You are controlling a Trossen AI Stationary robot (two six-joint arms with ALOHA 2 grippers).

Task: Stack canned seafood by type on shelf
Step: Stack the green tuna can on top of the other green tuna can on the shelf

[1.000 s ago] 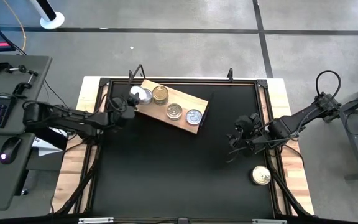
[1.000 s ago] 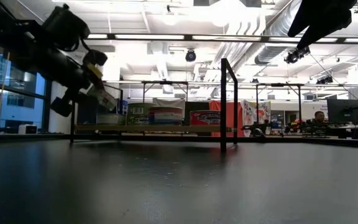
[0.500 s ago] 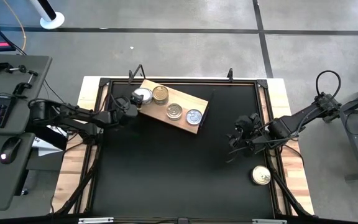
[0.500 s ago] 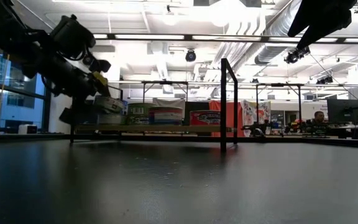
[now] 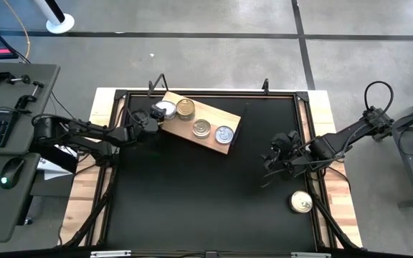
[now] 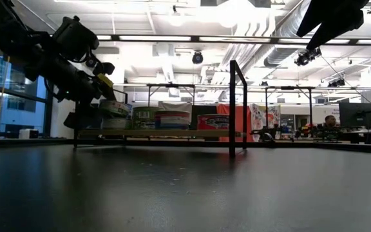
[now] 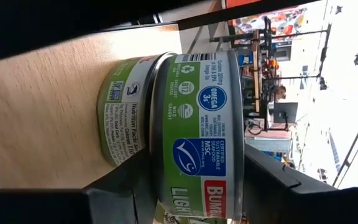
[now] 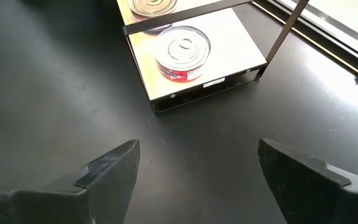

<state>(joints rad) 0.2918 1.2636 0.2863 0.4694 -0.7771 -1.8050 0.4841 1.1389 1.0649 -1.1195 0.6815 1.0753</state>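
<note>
At the shelf's (image 5: 214,118) left end, my left gripper (image 5: 151,119) stands partly open around a silver-topped tin (image 5: 165,110) stacked on another. Three tins sit alongside; one gold tin (image 5: 301,202) waits on the table (image 5: 192,193) near my wide-open, empty right gripper (image 5: 272,166).

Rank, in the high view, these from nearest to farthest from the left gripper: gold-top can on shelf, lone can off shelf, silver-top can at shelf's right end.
1. Gold-top can, shelf's left part.
2. Silver-top can, shelf's right end.
3. Lone can, table's right side, by the right arm.
</note>
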